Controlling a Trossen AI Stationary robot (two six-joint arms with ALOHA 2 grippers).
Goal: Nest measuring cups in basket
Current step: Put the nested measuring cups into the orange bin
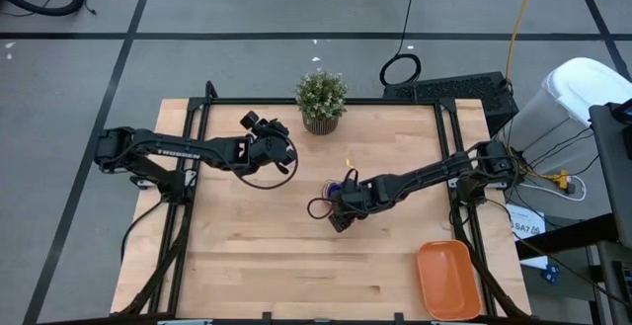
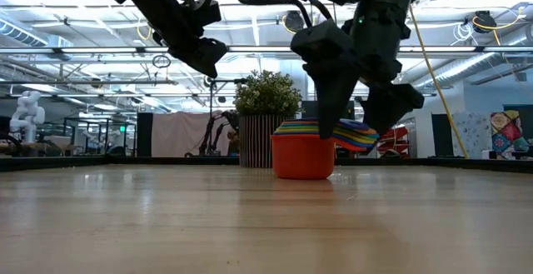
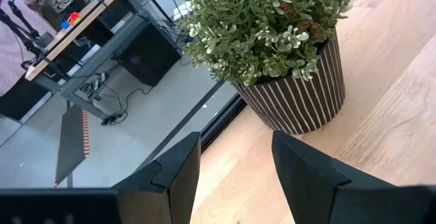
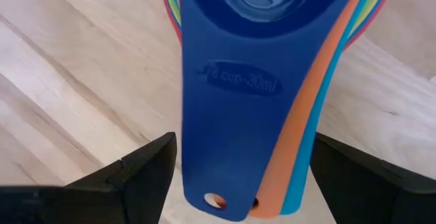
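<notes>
While the right pincer (image 4: 238, 176) hangs over the stack of cups (image 2: 321, 145), its jaws stand wide open, one on each side of the fanned handles, and they hold nothing. The stack rests on the desk (image 1: 257, 246) right under this pincer, about in the middle of the desk. The basket (image 1: 449, 281) is well apart from the pincer, at the near right corner of the desk, and nothing can be seen in it.

To do the step well, I think the pincer should come down straight, so that the handles stay between the two jaws, and close on the whole bundle, not only on the top handle. Otherwise the lower cups can stay behind or the stack can tip.

The cups are already nested. The red one is the outer cup at the bottom, and the dark blue one lies on top. The handles spread like a fan: orange, light blue, yellow and green edges show.

The left pincer (image 3: 235, 176) waits near the plant (image 1: 321, 100), half open and empty.
</notes>
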